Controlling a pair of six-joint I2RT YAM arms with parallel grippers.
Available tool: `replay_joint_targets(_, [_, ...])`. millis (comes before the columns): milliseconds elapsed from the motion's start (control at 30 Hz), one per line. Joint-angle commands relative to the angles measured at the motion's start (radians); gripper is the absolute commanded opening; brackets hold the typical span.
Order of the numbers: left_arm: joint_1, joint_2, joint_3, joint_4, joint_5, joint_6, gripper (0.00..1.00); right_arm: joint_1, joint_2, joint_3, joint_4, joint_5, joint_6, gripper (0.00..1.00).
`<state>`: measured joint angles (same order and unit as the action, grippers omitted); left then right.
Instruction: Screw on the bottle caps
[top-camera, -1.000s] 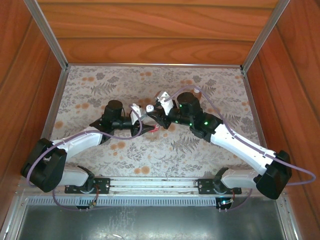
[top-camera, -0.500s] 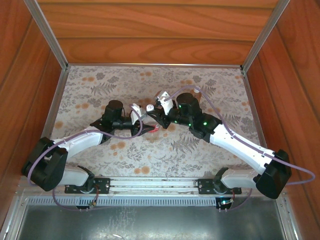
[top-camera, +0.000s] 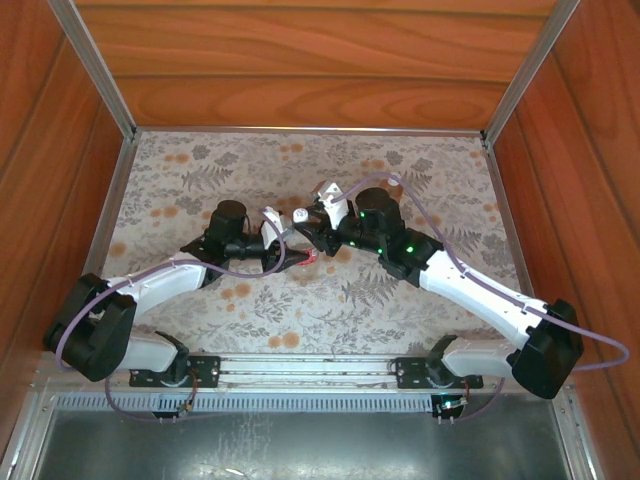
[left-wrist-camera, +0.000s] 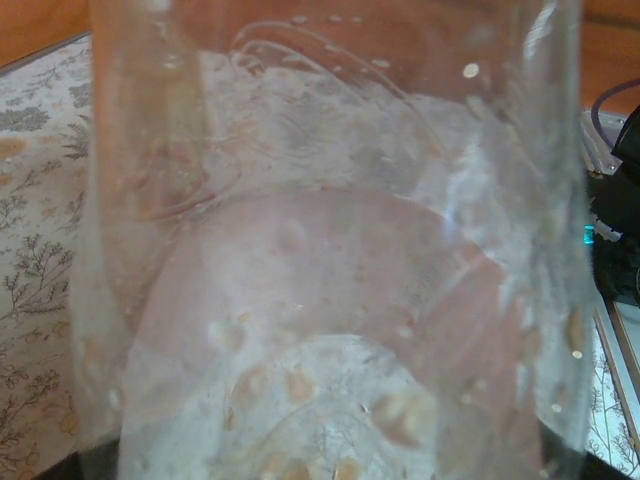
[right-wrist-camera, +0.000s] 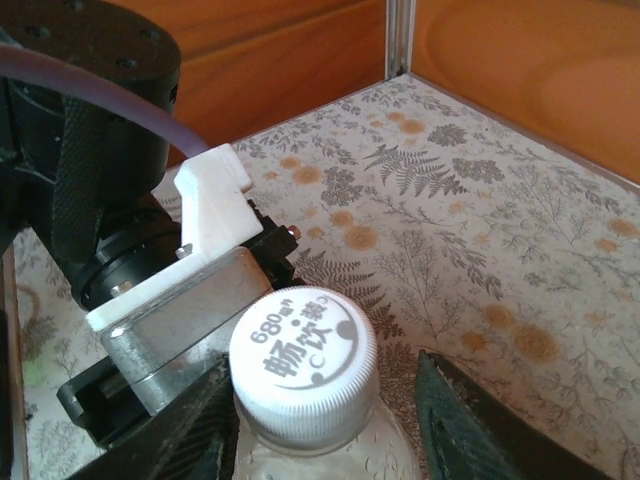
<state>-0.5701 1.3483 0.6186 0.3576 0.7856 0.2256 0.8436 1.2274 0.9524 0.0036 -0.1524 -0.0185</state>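
Centre of top view: left end effector (top-camera: 284, 242) clamped on the clear bottle (left-wrist-camera: 320, 260), held above the floral tabletop (right-wrist-camera: 470, 210). The bottle's wall sits close against the left wrist lens.

White cap (right-wrist-camera: 303, 352) sits on the bottle's neck, lower centre of right wrist view, printed top facing up.

Right end effector (right-wrist-camera: 330, 425) straddles the cap, jaws parted. A gap shows on the cap's right side. The left jaw is just beside the cap; contact unclear.
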Motion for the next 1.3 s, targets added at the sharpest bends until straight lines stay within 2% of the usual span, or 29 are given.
replay_joint_targets(0, [-0.014,0.009,0.027,0.015,0.043,0.018,0.55,0.000,-0.002,-0.020,0.106,0.003,0.053,0.53])
replay_joint_targets(67, [-0.012,0.010,0.030,0.015,0.053,0.017,0.55,0.000,0.009,-0.023,0.111,-0.013,0.047,0.53])
replay_joint_targets(267, [-0.007,0.003,0.038,0.015,0.168,0.011,0.56,0.000,0.031,0.019,0.000,-0.106,-0.066,0.29])
replay_joint_targets(400, [0.005,-0.013,0.031,0.015,0.164,0.005,0.56,-0.007,0.004,0.030,-0.077,-0.100,-0.124,0.12])
replay_joint_targets(533, [0.014,-0.014,0.025,0.015,0.148,0.006,0.58,-0.015,-0.033,0.002,-0.068,-0.088,-0.115,0.10])
replay_joint_targets(633, [0.015,-0.015,0.027,0.014,0.124,0.004,0.77,-0.016,-0.048,-0.020,-0.038,-0.079,-0.093,0.11])
replay_joint_targets(833, [0.016,-0.011,0.038,0.015,0.112,-0.005,0.90,-0.018,-0.037,-0.040,-0.004,-0.084,-0.077,0.11])
replay_joint_targets(1000, [0.015,-0.037,0.028,0.015,0.068,-0.008,1.00,-0.023,-0.040,-0.052,0.013,-0.022,-0.086,0.11])
replay_joint_targets(1167, [0.016,-0.101,0.000,0.022,-0.037,-0.012,1.00,-0.043,-0.027,-0.063,0.085,0.022,-0.087,0.12])
replay_joint_targets(1267, [0.017,-0.156,-0.025,0.033,-0.145,-0.029,1.00,-0.065,0.002,-0.062,0.144,0.033,-0.089,0.12])
